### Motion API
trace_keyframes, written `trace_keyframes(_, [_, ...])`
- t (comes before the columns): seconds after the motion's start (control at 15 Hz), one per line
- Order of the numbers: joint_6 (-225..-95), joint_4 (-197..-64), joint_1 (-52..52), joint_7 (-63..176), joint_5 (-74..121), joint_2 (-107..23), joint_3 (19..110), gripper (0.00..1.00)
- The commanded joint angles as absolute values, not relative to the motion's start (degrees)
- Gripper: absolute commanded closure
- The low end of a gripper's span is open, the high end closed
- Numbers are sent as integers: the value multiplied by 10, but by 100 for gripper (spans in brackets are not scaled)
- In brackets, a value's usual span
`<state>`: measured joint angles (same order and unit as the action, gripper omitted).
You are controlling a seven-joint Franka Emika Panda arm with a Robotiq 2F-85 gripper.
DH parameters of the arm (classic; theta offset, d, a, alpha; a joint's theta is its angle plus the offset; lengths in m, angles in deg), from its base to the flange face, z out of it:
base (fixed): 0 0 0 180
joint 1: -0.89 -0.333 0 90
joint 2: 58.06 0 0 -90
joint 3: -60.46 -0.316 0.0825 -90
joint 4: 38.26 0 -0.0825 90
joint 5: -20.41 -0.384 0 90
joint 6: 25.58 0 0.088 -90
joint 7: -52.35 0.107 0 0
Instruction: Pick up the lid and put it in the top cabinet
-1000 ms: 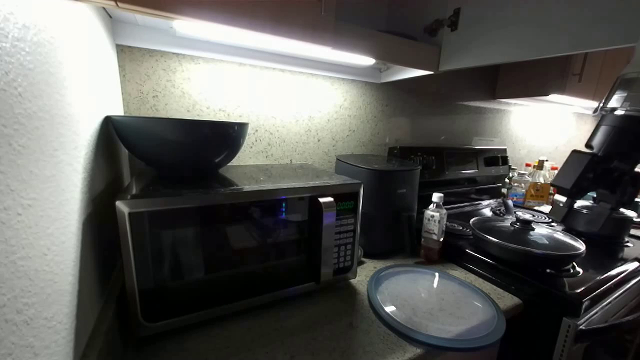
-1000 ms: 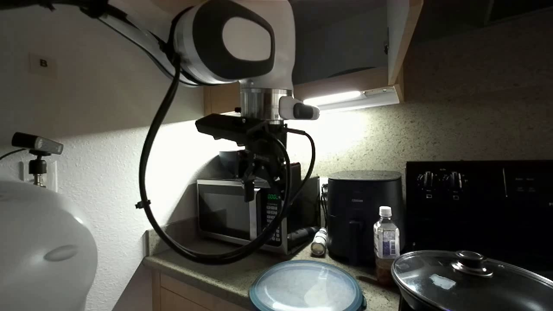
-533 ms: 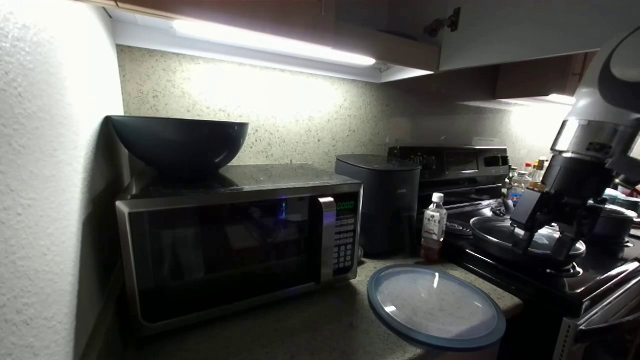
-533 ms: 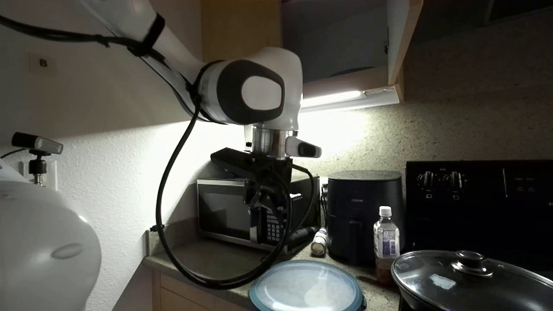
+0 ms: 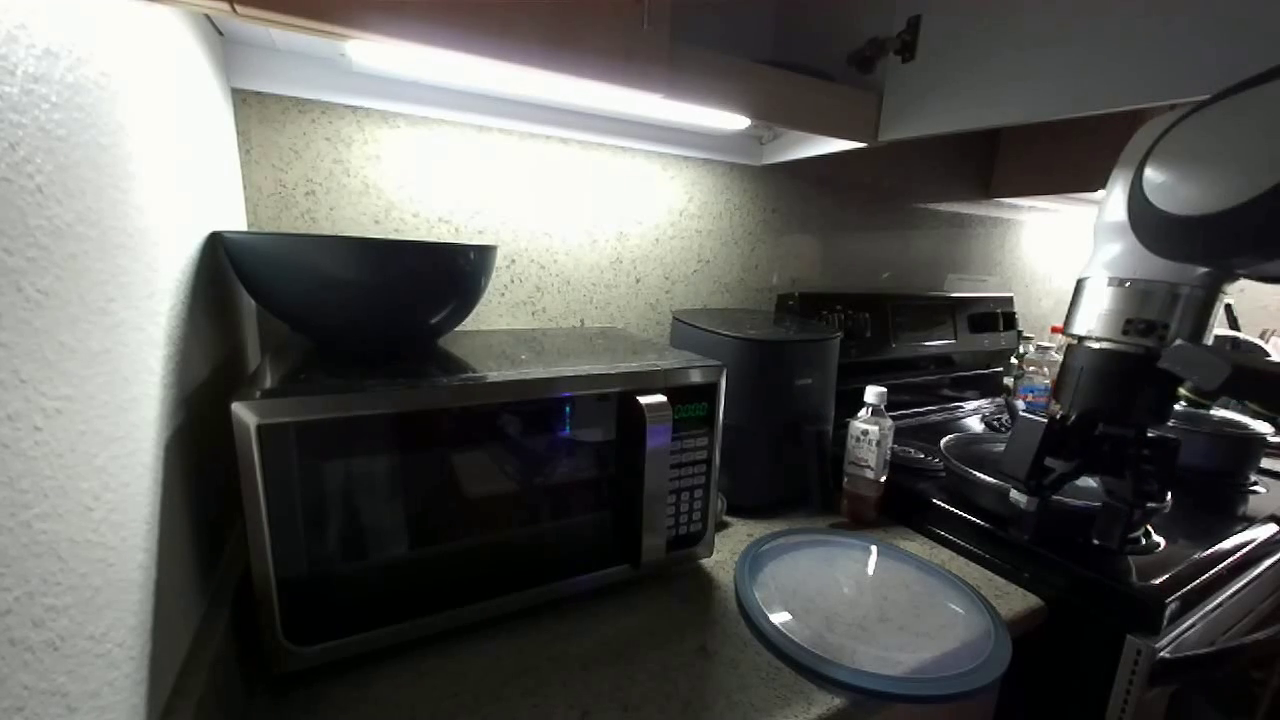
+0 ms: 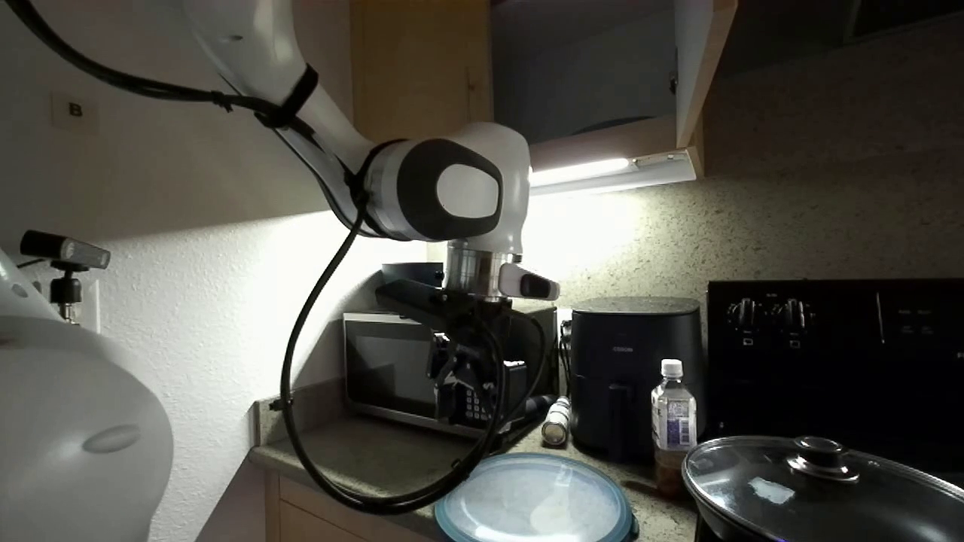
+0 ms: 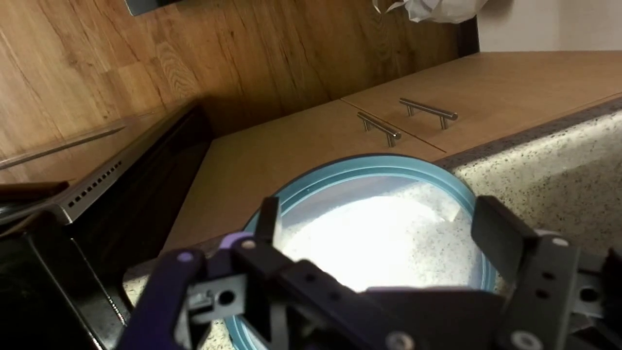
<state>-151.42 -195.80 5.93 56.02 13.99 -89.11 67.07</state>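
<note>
A large round lid point(image 6: 536, 500), clear with a blue rim, lies flat by the counter's front edge; it shows in both exterior views. What it rests on is mostly hidden. My gripper point(image 7: 379, 216) hangs above the lid, with its fingers point(image 7: 500, 233) spread wide and nothing held between them. In the wrist view the lid point(image 7: 369, 167) fills the space beyond and between the fingers. Overhead, the top cabinet point(image 6: 587, 83) stands with its door point(image 5: 1080, 60) swung out; a dark curved edge of something shows on its shelf.
Behind the gripper stands the microwave point(image 5: 450, 510) with a dark bowl point(image 5: 360, 285) on top. An air fryer point(image 6: 636, 376) and a plastic bottle point(image 6: 674, 421) stand close behind the lid. A lidded pan point(image 6: 821, 489) sits on the stove beside the counter. A black cable loop point(image 6: 301, 459) hangs off the arm.
The arm has come down from higher up, bringing the open gripper lower toward the lid, and has shifted slightly sideways. The lid and the cabinet door have stayed put.
</note>
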Motion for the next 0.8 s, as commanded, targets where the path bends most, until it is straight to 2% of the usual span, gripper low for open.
trace_keyframes(0.0, [-1547,-1967,64,584,139,-855,650,0])
trace_keyframes(0.73, [-1619,-1932,61,691,134,-667,633,0])
